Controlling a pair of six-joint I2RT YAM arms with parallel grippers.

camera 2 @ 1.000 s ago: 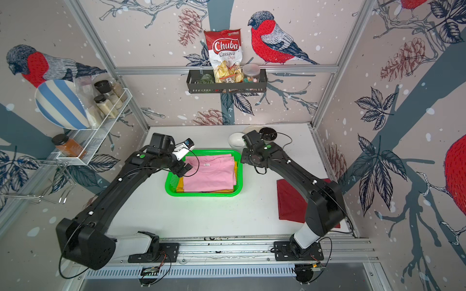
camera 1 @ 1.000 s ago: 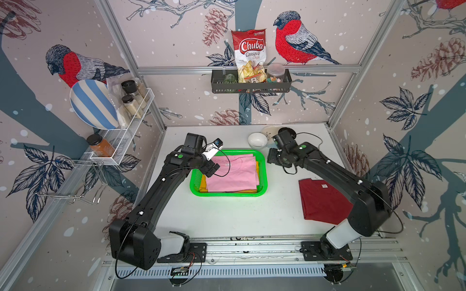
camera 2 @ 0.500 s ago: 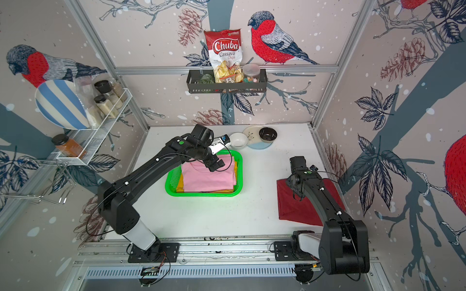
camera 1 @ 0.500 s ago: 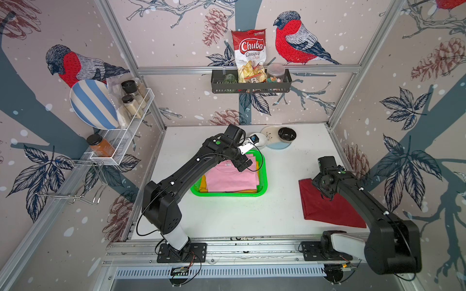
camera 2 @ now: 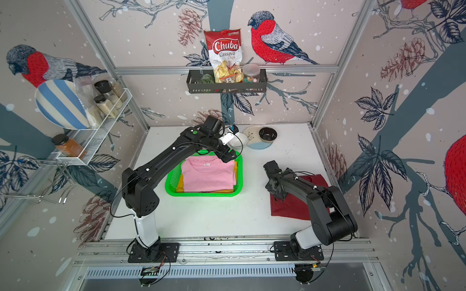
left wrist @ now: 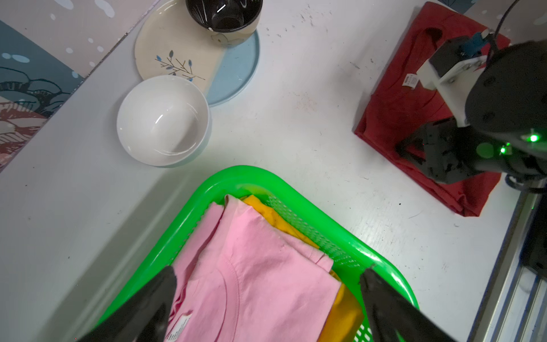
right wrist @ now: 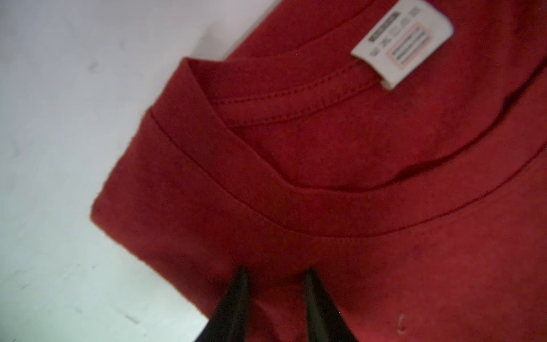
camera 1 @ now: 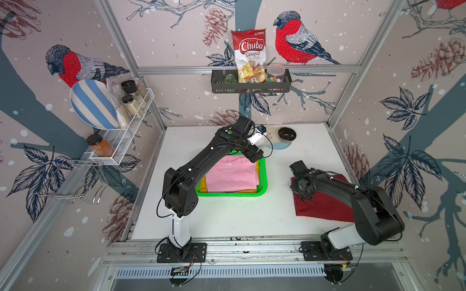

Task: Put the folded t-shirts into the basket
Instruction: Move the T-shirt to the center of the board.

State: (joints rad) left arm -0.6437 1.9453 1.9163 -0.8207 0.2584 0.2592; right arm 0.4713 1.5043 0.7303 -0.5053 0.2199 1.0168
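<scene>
The green basket [camera 1: 263, 176] [camera 2: 239, 176] [left wrist: 296, 189] stands mid-table and holds the pink t-shirt [camera 1: 232, 176] [camera 2: 208, 176] [left wrist: 260, 281] lying on the mustard yellow t-shirt [camera 1: 203, 184] [left wrist: 266, 213]. My left gripper [camera 1: 254, 156] [camera 2: 228, 155] [left wrist: 269, 271] hovers open above the basket's far right corner, nothing between its fingers. The dark red t-shirt [camera 1: 320, 206] [camera 2: 290, 206] [left wrist: 399, 103] [right wrist: 325, 148] lies flat on the table at the right. My right gripper [camera 1: 301, 195] [camera 2: 277, 195] [right wrist: 276, 274] presses down on its left edge near the collar, jaws narrow with bunched red cloth between them.
A white bowl [left wrist: 162, 120], a cream and blue plate [left wrist: 233, 74] and a black bowl [camera 1: 287, 133] [left wrist: 225, 14] sit at the table's back. A black rack [camera 1: 251, 85] hangs on the back wall. A white mesh rack [camera 1: 126, 131] hangs on the left wall.
My left gripper moved from the basket's far left to its far right corner. My right arm swung from beside the basket's far right corner to the dark red t-shirt, and its jaws narrowed on the cloth.
</scene>
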